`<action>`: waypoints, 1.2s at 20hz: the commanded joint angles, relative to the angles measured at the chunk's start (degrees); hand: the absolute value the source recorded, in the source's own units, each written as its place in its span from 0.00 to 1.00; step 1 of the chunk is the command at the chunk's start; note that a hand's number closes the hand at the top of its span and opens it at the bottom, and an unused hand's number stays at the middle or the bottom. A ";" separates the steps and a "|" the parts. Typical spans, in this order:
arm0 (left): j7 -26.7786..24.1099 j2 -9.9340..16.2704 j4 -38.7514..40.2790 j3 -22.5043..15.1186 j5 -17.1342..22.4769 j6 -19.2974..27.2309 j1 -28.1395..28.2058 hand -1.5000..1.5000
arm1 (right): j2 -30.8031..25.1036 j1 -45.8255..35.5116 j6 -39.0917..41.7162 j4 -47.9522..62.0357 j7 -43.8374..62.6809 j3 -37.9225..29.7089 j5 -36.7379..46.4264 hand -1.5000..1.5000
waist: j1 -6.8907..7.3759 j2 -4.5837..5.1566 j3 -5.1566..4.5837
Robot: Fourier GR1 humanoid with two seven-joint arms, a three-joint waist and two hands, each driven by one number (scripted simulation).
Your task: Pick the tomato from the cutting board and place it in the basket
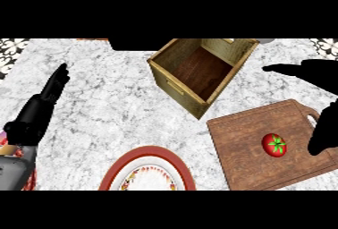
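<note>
**Tomato on the board, my robot hands apart from it**

From the head view, I see the small round red tomato with a green star-shaped stem (274, 145) lying on the brown wooden cutting board with a rounded handle hole (251, 147), toward the board's right side. The board's grain is dark and streaked, and it rests flat on the white and grey marbled desk (112, 112).

My right robot hand (325, 129) shows as a black shape at the view's right edge, just beside the tomato and over the board's handle end. Its thumb (290, 69) stretches out to the left, well above the board; the fingers are spread and hold nothing.

My left robot hand (49, 91) is at the left, fingers straight and pointing up along the desk, holding nothing.

The square light wooden basket with a dark plank floor (198, 71) stands above the board, tilted in the view. A round white plate with a red rim and patterned band (148, 172) lies near the lower edge.
</note>
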 commanded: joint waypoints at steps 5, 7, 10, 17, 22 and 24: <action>3.28 -3.83 -0.46 0.03 -3.93 0.69 -1.92 0.50 | 4.83 4.30 3.03 -1.75 3.20 1.89 6.37 0.00 | -0.33 0.04 0.04; 1.32 0.71 -0.23 4.89 -0.18 -4.28 -1.48 0.50 | 3.94 6.31 4.88 1.47 -1.82 2.86 10.02 0.00 | 0.09 0.10 0.06; -1.36 -1.84 0.87 4.15 -1.14 -5.24 1.47 0.50 | 5.89 6.72 6.30 4.74 -3.13 2.05 12.84 0.00 | 0.22 0.12 0.05; 4.06 -4.45 -2.63 4.61 -5.31 -3.94 -0.99 0.50 | 7.00 13.64 6.72 6.10 -11.63 0.76 23.16 0.00 | -0.07 0.05 0.09; 3.15 -5.70 -3.16 6.90 -6.04 -6.47 0.16 0.50 | 10.96 13.24 6.35 9.96 -15.17 -1.09 30.68 0.00 | 0.14 0.10 0.08; 7.18 -5.83 -4.75 7.77 -6.22 -6.87 -1.27 0.50 | 14.31 14.51 6.80 5.33 -10.02 -0.64 30.65 0.00 | -0.03 0.02 0.06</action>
